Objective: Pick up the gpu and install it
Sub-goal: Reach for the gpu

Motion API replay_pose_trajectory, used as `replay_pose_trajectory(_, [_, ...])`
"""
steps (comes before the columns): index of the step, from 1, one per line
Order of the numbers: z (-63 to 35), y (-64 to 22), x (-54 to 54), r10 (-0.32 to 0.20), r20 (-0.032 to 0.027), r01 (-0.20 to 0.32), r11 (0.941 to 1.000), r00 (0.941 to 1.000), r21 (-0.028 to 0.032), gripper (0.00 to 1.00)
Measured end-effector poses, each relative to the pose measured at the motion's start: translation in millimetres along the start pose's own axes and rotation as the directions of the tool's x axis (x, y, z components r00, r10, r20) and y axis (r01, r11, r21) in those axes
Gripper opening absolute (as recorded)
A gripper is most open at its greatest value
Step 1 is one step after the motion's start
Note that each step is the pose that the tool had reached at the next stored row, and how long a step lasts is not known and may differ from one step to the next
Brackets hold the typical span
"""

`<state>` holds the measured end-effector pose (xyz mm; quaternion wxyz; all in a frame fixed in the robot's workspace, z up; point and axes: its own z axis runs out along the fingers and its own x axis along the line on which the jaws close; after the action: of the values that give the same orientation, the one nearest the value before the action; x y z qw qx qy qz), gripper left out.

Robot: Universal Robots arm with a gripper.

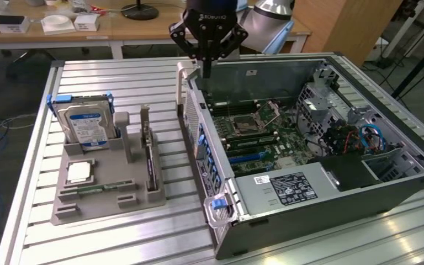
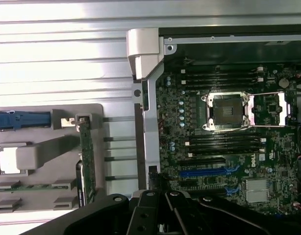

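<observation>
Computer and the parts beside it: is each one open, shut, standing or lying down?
computer case: open, motherboard showing.
gpu: standing on edge in the grey holder, untouched.
hard drive: upright in the holder.
processor chip: lying flat in the holder.
memory stick: lying flat in the holder.
gripper: shut, empty, over the case's edge.

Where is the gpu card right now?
In the exterior view, the gpu stands on edge in the grey holder, between the hard drive and the open computer case.
</observation>
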<state>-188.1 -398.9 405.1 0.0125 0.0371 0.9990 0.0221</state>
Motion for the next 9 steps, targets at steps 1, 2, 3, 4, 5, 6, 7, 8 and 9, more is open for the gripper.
replay_pose_trajectory(1, [0.0,-0.1,0.8,0.000,0.0000,0.000,1.0000,1.0000,0.0000,0.11])
replay_pose_trajectory(2, [0.0,-0.1,1.7,0.000,0.0001,0.000,1.0000,1.0000,0.0000,0.11])
replay_pose_trajectory(3, [0.0,-0.2,2.5,0.000,0.0000,0.000,1.0000,1.0000,0.0000,0.11])
replay_pose_trajectory(4, [0.0,-0.2,3.3,0.000,0.0000,0.000,1.0000,1.0000,0.0000,0.11])
replay_pose_trajectory(5, [-0.1,-0.3,4.2,0.000,0.0000,0.000,1.0000,1.0000,0.0000,0.11])
replay_pose_trajectory(6, [0.0,-0.4,5.1,0.000,0.0000,0.000,1.0000,1.0000,0.0000,0.11])
replay_pose_trajectory(7, [0.0,-0.4,6.0,0.000,0.0000,0.000,1.0000,1.0000,-0.0001,0.11])
replay_pose_trajectory(8, [-0.1,-0.5,6.9,0.000,0.0000,0.000,1.0000,1.0000,0.0000,0.11])
replay_pose_trajectory(9, [-0.1,-0.6,7.7,0.000,0.0000,0.000,1.0000,1.0000,0.0000,0.11])
